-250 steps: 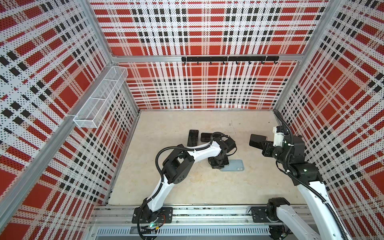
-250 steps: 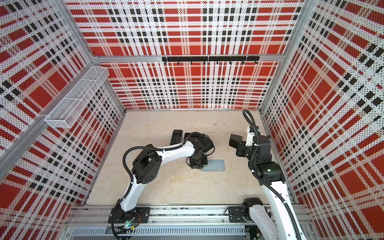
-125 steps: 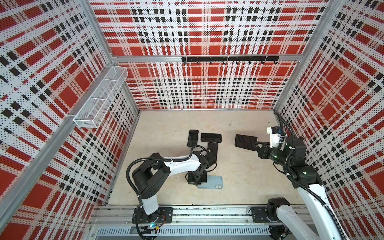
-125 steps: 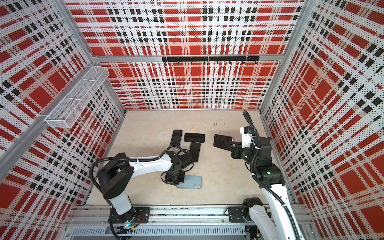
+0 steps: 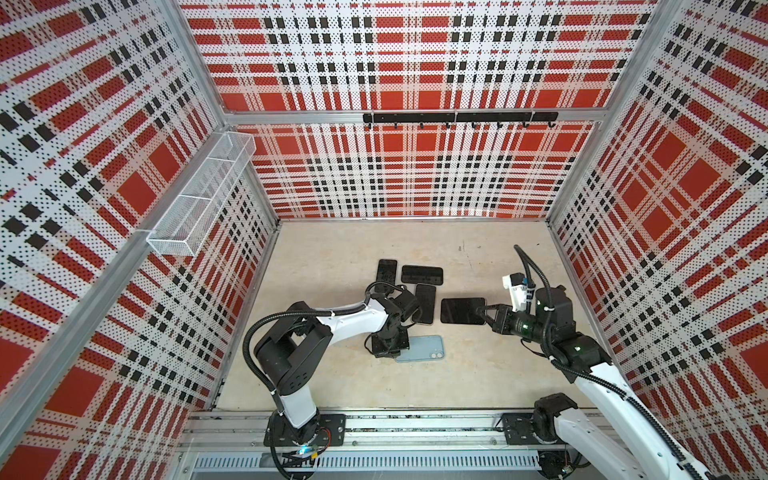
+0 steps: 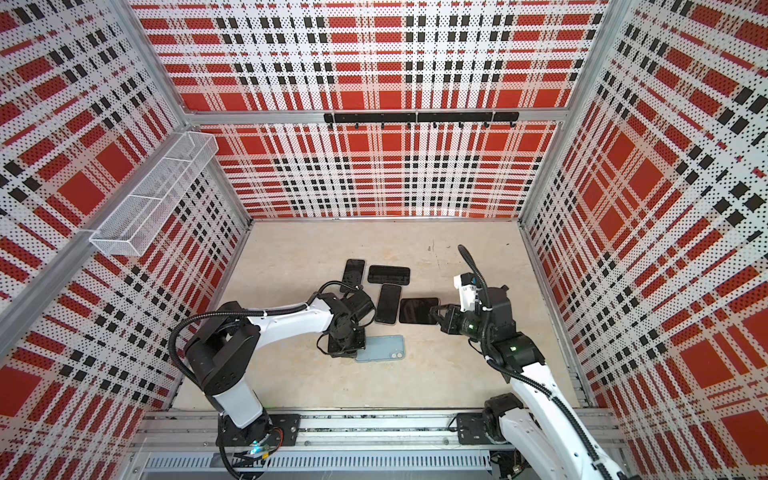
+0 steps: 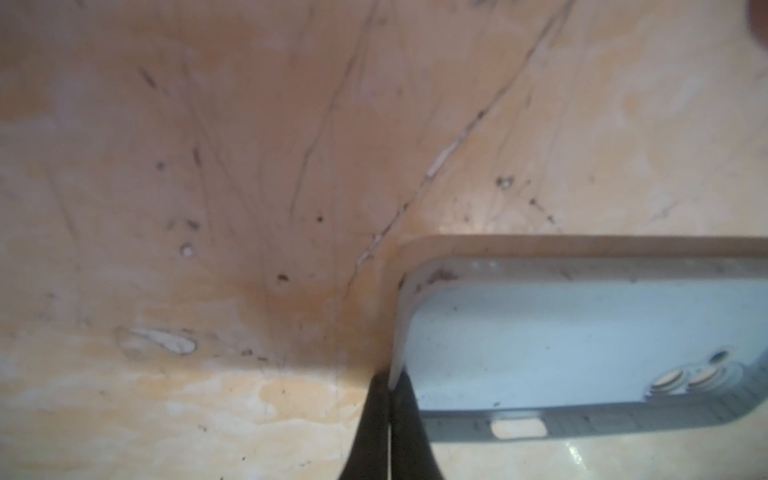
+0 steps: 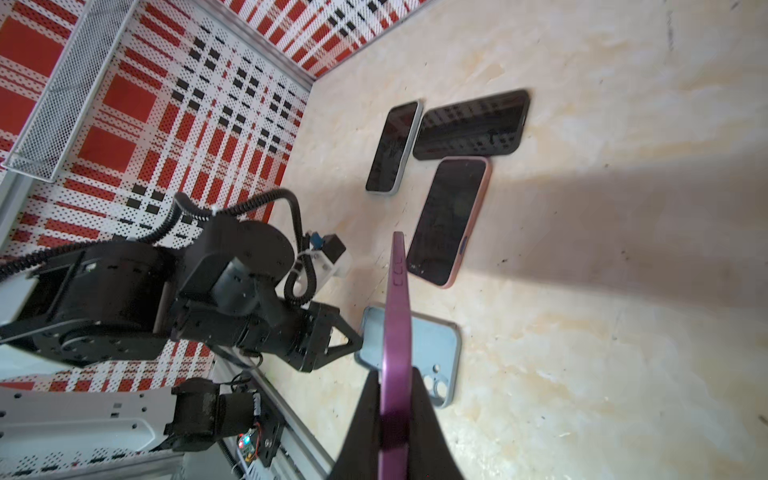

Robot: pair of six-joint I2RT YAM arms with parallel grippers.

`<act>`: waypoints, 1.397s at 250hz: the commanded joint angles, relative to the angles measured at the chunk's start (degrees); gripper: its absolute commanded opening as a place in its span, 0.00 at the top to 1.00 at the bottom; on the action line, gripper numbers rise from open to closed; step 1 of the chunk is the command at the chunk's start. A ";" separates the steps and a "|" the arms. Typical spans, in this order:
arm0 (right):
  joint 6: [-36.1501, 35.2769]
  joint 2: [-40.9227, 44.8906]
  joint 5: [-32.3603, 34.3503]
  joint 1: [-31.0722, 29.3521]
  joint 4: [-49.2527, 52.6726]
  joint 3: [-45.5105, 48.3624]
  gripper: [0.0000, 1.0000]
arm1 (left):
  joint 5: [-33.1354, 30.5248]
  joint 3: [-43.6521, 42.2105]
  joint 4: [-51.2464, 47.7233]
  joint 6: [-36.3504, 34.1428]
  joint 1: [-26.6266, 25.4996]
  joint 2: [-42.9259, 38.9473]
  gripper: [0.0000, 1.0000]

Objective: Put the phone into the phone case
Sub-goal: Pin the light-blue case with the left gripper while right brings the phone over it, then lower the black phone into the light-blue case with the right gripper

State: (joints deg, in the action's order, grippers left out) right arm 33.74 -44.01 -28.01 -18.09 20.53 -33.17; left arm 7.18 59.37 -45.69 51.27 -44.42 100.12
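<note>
Evidently the left jaws were clamped on the rim of the blue phone case [image 7: 582, 332], flat on the surface [image 5: 478, 382]. The right jaws pinched the purple phone [image 8: 397, 324].

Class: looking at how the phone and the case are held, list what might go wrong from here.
The right gripper grips the purple phone at one end only; pressing it down may make it pivot or slip.
The left gripper pinches just the thin wall of the light blue case; the case may slide or tip.
The pink-cased phone lies close by and may get bumped.
</note>
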 commanded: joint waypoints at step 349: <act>16.72 -35.64 -9.43 -14.50 -32.26 6.01 1.00 | 20.27 -31.01 52.20 11.94 6.32 -16.09 0.02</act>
State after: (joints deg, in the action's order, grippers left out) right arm 50.63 -77.12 -36.36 -32.18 -8.67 -27.05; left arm 27.31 28.86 5.28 61.73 -37.58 81.67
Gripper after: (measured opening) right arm 0.115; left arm 0.977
